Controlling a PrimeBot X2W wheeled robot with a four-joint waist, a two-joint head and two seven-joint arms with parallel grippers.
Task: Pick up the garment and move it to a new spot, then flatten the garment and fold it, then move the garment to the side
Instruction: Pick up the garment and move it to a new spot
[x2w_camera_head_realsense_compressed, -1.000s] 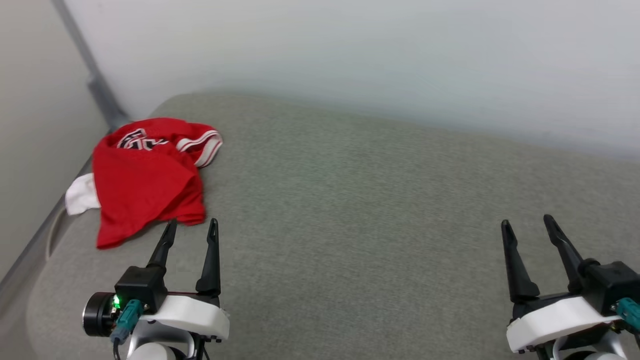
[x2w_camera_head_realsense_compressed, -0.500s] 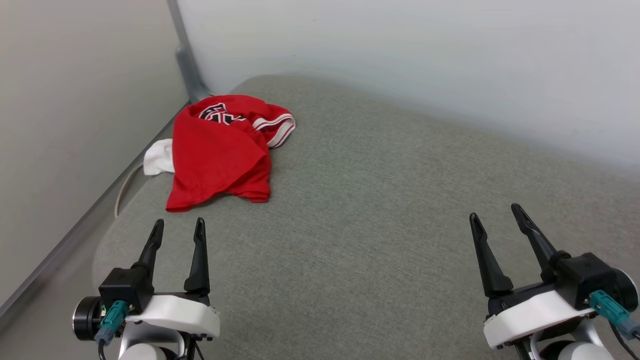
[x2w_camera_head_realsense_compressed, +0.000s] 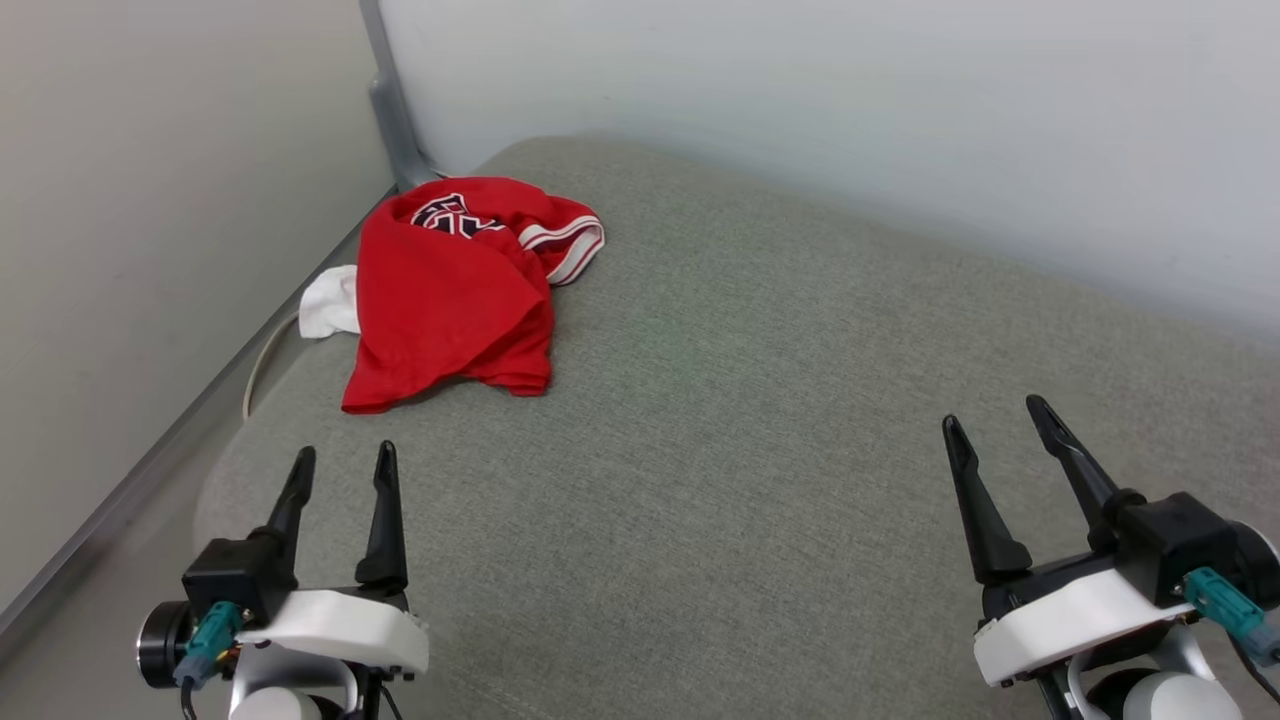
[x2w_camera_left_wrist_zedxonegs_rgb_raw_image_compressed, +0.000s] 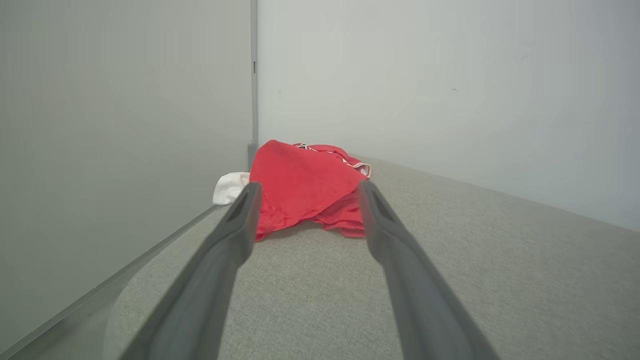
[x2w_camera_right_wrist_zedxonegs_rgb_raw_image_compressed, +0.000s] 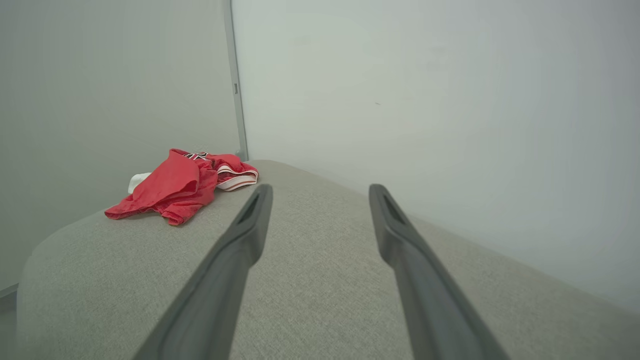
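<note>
The garment (x2w_camera_head_realsense_compressed: 450, 295) is a crumpled red shirt lying at the far left corner of the grey cushion. A white sleeve pokes out on its left, and striped trim and some black-and-white lettering show at its far end. It lies straight ahead of the fingers in the left wrist view, garment (x2w_camera_left_wrist_zedxonegs_rgb_raw_image_compressed: 300, 185), and far off to the left in the right wrist view, garment (x2w_camera_right_wrist_zedxonegs_rgb_raw_image_compressed: 180, 185). My left gripper (x2w_camera_head_realsense_compressed: 342, 462) hovers open just short of its near hem. My right gripper (x2w_camera_head_realsense_compressed: 995, 418) is open and empty over the right side of the cushion.
The grey fabric cushion (x2w_camera_head_realsense_compressed: 750, 450) spans most of the head view. Pale walls stand close behind it and on the left, meeting at a grey metal post (x2w_camera_head_realsense_compressed: 392, 110). A gap with a light cable (x2w_camera_head_realsense_compressed: 262, 362) runs along the cushion's left edge.
The head view has swung left, so the garment now sits farther right and higher in it. The left gripper now sits farther back from the hem. Both grippers stay open.
</note>
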